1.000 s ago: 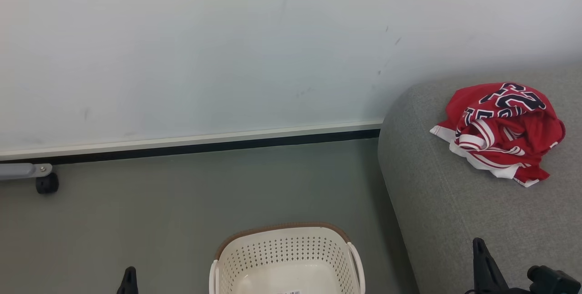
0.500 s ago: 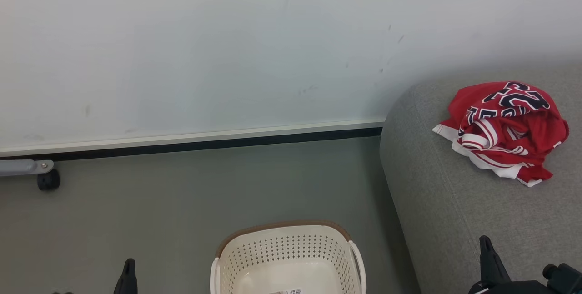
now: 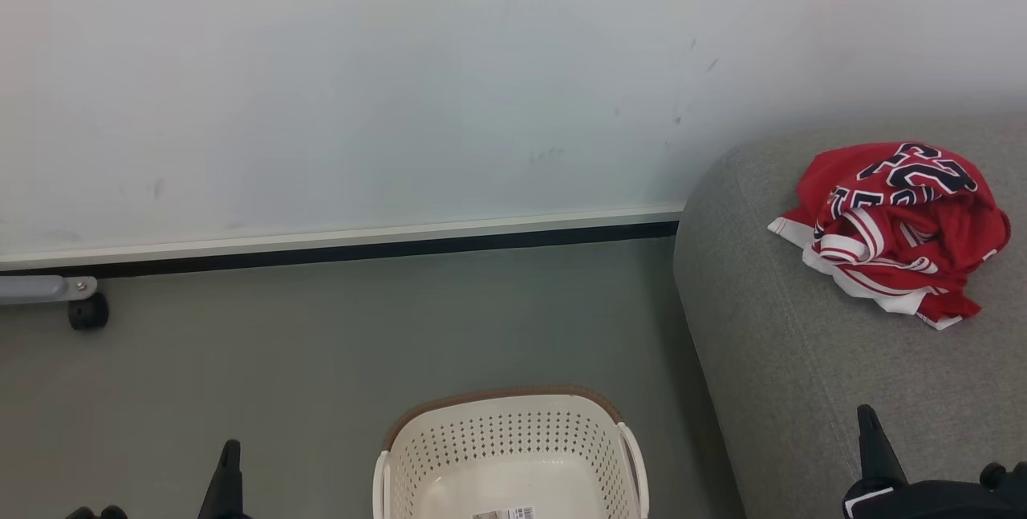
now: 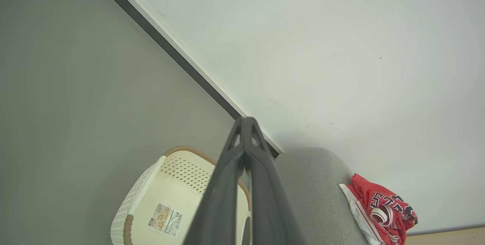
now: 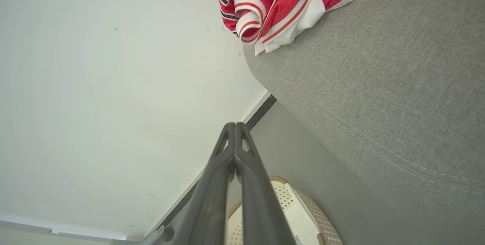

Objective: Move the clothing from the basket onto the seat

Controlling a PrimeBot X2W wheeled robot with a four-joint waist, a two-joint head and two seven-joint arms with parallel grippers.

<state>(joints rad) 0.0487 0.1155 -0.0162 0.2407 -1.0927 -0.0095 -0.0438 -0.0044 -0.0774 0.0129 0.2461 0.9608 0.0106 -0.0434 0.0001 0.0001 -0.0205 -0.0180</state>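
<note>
The red clothing lies crumpled on the grey seat at the right, navy-and-white numbers and striped trim showing; I also see the clothing in the left wrist view and the clothing in the right wrist view. The cream perforated basket with a brown rim stands on the floor at bottom centre, holding nothing but a barcode sticker on its bottom. My left gripper rises at the lower left, its fingers pressed together, shut on nothing. My right gripper stands over the seat's front, shut and holding nothing.
A pale wall with a white-and-black skirting strip runs behind the grey floor. A black caster on a grey metal leg sits at the far left by the wall. Open floor lies between the basket and the wall.
The head view has drifted slightly, so the scene sits a little to the right and the basket higher. Both gripper tips show a bit more. The clothing and basket have not moved.
</note>
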